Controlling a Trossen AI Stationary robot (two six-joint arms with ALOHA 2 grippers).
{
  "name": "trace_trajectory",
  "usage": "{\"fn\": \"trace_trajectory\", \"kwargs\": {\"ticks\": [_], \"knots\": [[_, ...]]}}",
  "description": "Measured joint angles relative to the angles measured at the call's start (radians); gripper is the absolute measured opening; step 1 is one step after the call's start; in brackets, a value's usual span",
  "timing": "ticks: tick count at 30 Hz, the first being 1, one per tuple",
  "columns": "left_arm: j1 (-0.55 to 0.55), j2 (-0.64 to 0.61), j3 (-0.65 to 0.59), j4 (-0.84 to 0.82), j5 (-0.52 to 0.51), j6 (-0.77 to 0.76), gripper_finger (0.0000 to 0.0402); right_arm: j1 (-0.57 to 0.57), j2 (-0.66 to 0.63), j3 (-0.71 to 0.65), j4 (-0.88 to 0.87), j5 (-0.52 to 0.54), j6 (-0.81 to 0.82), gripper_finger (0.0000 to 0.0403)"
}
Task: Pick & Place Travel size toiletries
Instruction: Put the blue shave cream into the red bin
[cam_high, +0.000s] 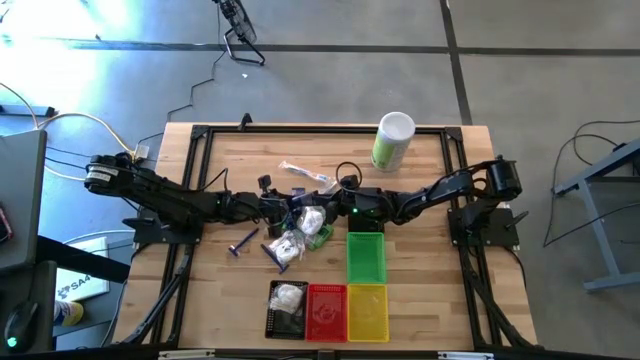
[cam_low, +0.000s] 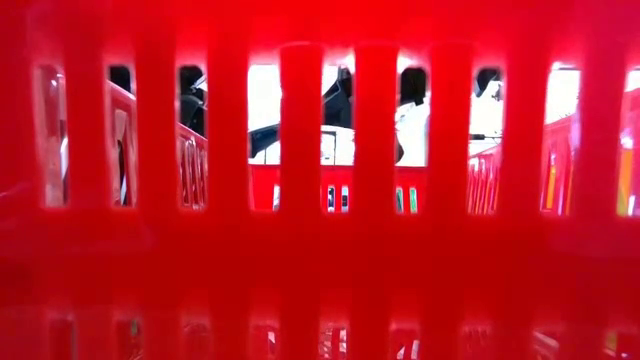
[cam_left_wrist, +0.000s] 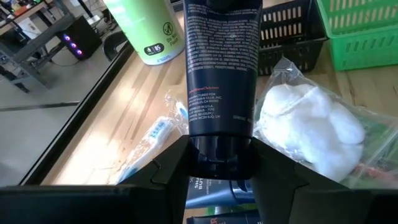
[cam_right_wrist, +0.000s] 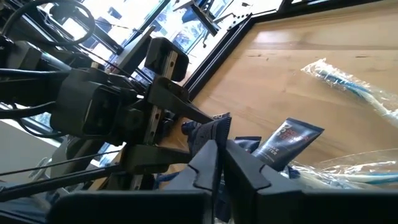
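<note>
- Left arm reaches in low from the bench's left edge toward centre; left end effector (cam_left_wrist: 219, 163) is clamped on the cap end of a dark blue tube (cam_left_wrist: 222, 65), tube pointing straight out ahead of the fingers, lifted over the pile.
- Right arm comes in from the right edge, elbow bent, wrist flat over mid-bench; right end effector (cam_right_wrist: 217, 163) is clenched, fingers closed on the flat end of the held dark blue tube. It sits just beside the left end effector, tips almost meeting it.
- Toiletries pile (cam_high: 295, 235) lies at bench centre between the two end effectors: a white pouch (cam_left_wrist: 309, 121) in crinkly clear wrap just beside the held tube, a second blue tube (cam_right_wrist: 287, 142) lying below the left end effector's fingers, and a small green item next to the pile in the high view.
- Clear-wrapped stick (cam_high: 308, 174) lies apart from the pile, toward the far side of the bench; blue-and-white content shows through the wrap.
- Another small dark item (cam_high: 243, 243) lies left of the pile.
- Green-and-white canister (cam_high: 392, 140) stands upright near the far edge.
- Green basket (cam_high: 365, 258) sits right of the pile; black basket (cam_high: 287, 309), red basket (cam_high: 326, 312) and yellow basket (cam_high: 367, 312) are in a row at the near edge. A white pouch is inside the black one.
- Low view is blocked by red basket slats.
</note>
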Motion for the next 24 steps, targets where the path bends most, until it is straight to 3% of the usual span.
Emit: {"fn": "trace_trajectory", "kwargs": {"ticks": [24], "knots": [[0.0, 0.0, 0.0, 0.002, 0.0, -0.004, 0.016, 0.0, 0.0, 0.0, -0.03, -0.003, -0.019, 0.0003]]}}
